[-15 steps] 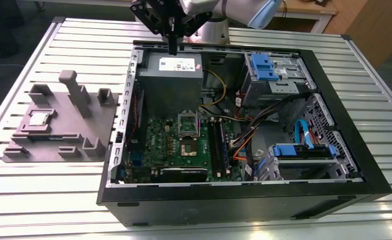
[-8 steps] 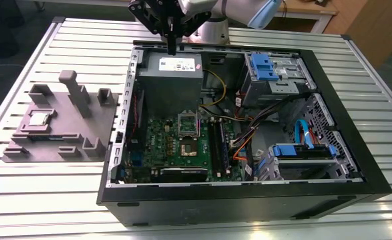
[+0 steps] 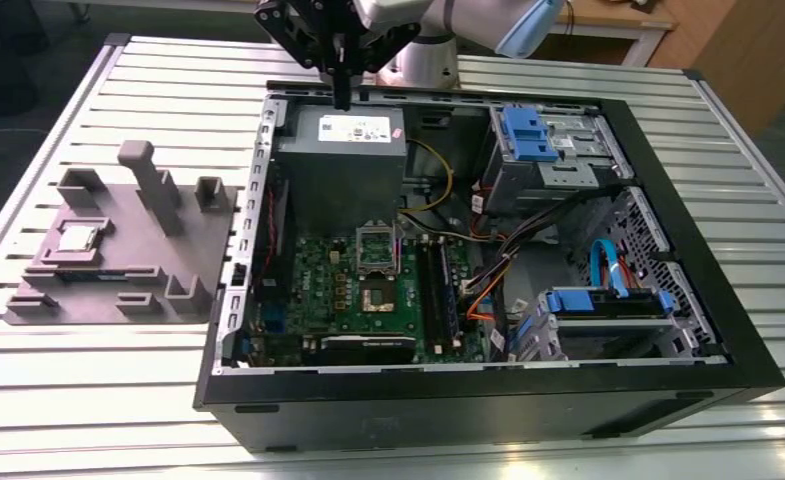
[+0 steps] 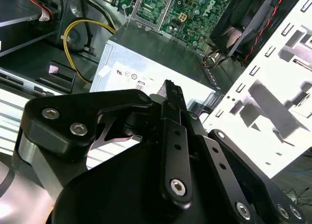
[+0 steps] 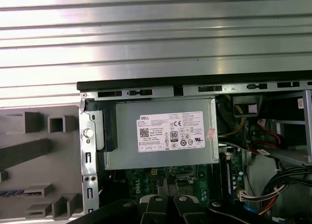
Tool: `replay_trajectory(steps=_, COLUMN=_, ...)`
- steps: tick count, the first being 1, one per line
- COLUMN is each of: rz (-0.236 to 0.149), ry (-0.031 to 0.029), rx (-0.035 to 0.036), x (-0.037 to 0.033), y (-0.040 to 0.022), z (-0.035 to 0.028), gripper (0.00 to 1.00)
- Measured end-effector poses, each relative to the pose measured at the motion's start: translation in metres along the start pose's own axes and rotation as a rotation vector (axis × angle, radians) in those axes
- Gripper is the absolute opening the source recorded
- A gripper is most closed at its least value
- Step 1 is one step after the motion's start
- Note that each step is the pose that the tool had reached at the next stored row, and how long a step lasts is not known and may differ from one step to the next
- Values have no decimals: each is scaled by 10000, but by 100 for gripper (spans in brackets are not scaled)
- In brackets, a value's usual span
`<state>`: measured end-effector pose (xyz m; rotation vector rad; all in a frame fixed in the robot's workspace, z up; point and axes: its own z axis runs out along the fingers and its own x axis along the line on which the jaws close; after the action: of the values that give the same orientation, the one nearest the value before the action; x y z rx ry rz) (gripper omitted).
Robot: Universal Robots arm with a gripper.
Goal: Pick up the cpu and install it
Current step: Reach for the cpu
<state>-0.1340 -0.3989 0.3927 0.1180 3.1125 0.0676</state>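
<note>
The cpu (image 3: 76,238), a small silver square chip, lies in a recess of the grey holder block (image 3: 125,290) at the exterior view's left, outside the computer case. My gripper (image 3: 343,95) hangs over the far edge of the case, above the grey power supply box (image 3: 343,160), far from the cpu. Its fingers (image 4: 171,90) are pressed together with nothing between them, and their tips (image 5: 168,185) also show in the first wrist view. The green motherboard (image 3: 365,300) lies in the case with its socket (image 3: 375,293) exposed and the metal frame (image 3: 376,243) flipped up.
The open black case (image 3: 712,330) holds blue drive brackets (image 3: 532,135), bundled cables (image 3: 499,270) and a yellow wire (image 4: 78,34). The holder block (image 5: 34,151) has upright posts (image 3: 145,175). A slatted metal table (image 3: 85,400) lies under everything.
</note>
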Motion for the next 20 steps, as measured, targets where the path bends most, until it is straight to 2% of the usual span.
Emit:
replay_trajectory(steps=5, rz=0, ry=0, rx=0, x=10, y=-1, z=0, gripper=10)
replay_trajectory(steps=6, rz=0, ry=0, rx=0, x=109, y=-8, z=-3, gripper=10)
replay_trajectory(steps=7, rz=0, ry=0, rx=0, x=178, y=-13, z=-5, gripper=10)
replay_trajectory(steps=15, rz=-1, ry=0, rx=0, x=187, y=-14, z=-5, gripper=10)
replay_trajectory(steps=17, rz=0, ry=1, rx=0, x=250, y=-19, z=5, gripper=10)
replay_trajectory(steps=20, rz=0, ry=1, rx=-1, x=256, y=-20, z=5, gripper=10)
